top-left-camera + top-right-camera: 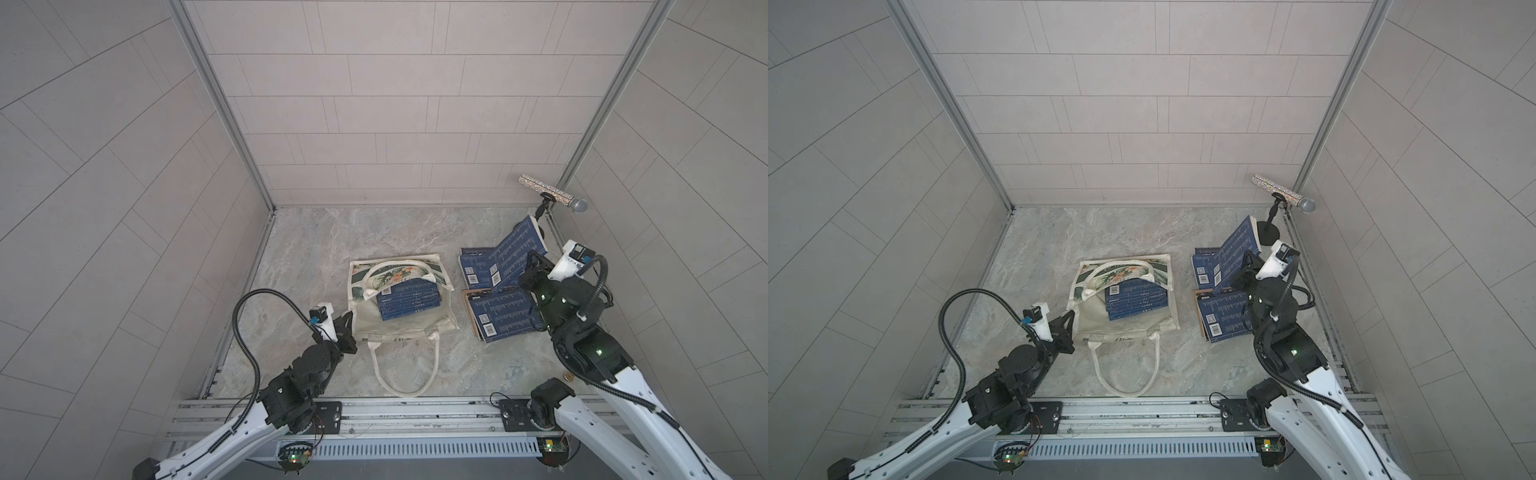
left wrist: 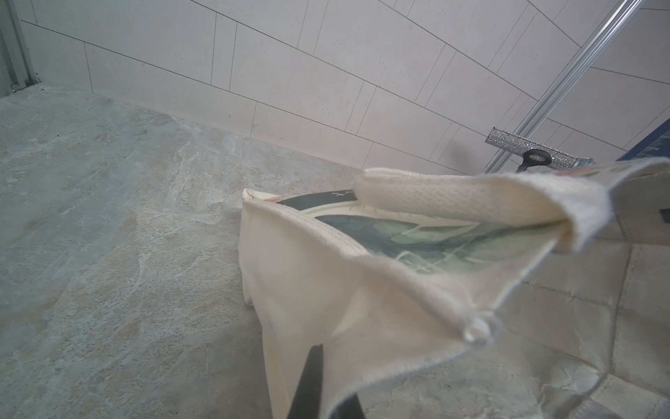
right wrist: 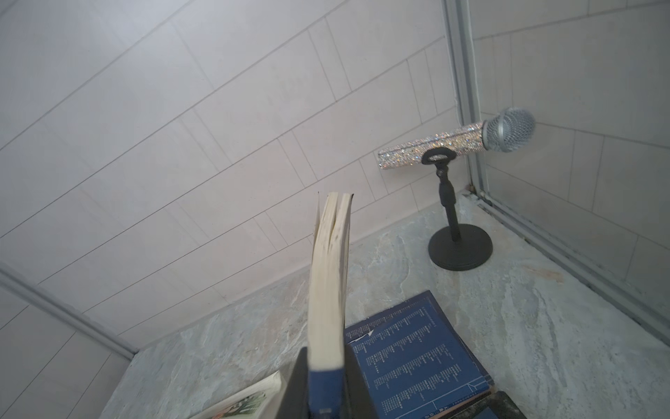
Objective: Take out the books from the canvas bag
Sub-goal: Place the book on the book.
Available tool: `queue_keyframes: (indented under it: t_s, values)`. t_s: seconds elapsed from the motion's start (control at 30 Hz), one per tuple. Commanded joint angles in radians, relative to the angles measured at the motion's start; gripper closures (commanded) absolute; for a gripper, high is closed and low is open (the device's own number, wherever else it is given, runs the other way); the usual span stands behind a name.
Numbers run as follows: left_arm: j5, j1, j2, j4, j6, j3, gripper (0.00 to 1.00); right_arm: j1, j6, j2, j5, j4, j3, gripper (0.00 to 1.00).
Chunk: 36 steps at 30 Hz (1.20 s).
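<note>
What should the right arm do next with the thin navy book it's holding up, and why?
Probably lower it onto the flat navy books beside the cream canvas bag and let go. The right gripper is shut on the thin navy book, tilted above that pile, while a stack of navy books lies in the bag, whose edge the left gripper pinches.

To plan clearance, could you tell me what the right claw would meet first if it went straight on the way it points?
Probably the back wall: the right claw, shut on a book, aims beside the microphone stand, not at it, though depth is unclear.
</note>
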Motion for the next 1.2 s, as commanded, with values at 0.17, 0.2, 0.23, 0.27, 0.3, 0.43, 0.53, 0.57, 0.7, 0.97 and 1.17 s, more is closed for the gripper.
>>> queue_keyframes:
  t_s: [0.17,0.2,0.23,0.27,0.3,0.43,0.53,0.57,0.7,0.97,1.17]
  values:
    - [-0.018,0.007,-0.008,-0.035,0.004,0.004,1.0,-0.196,0.361,0.197,-0.284,0.409,-0.134,1.0]
    - [-0.017,0.007,-0.007,-0.035,0.004,0.005,1.0,-0.199,0.379,0.232,-0.285,0.442,-0.143,1.0]
    - [-0.015,0.007,-0.007,-0.035,0.005,0.006,1.0,-0.201,0.394,0.267,-0.281,0.493,-0.163,1.0]
    - [-0.017,0.007,-0.007,-0.033,0.004,0.005,1.0,-0.203,0.407,0.294,-0.269,0.53,-0.18,1.0]
    - [-0.017,0.006,-0.008,-0.035,0.004,0.005,1.0,-0.207,0.424,0.325,-0.251,0.56,-0.199,1.0]
    - [-0.019,0.007,-0.014,-0.04,0.005,0.007,1.0,-0.216,0.438,0.439,-0.217,0.69,-0.26,1.0]
    - [-0.019,0.007,-0.016,-0.039,0.004,0.005,1.0,-0.217,0.467,0.487,-0.145,0.728,-0.302,1.0]
    - [-0.019,0.007,-0.016,-0.038,0.004,0.006,1.0,-0.217,0.488,0.497,-0.128,0.715,-0.308,1.0]
    - [-0.02,0.007,-0.014,-0.036,0.005,0.006,1.0,-0.223,0.509,0.593,-0.171,0.768,-0.305,1.0]
    - [-0.019,0.007,-0.016,-0.04,0.007,0.005,1.0,-0.235,0.575,0.687,-0.126,0.761,-0.319,1.0]
    - [-0.019,0.007,-0.011,-0.035,0.009,0.006,1.0,-0.257,0.597,0.763,-0.174,0.757,-0.277,0.97]
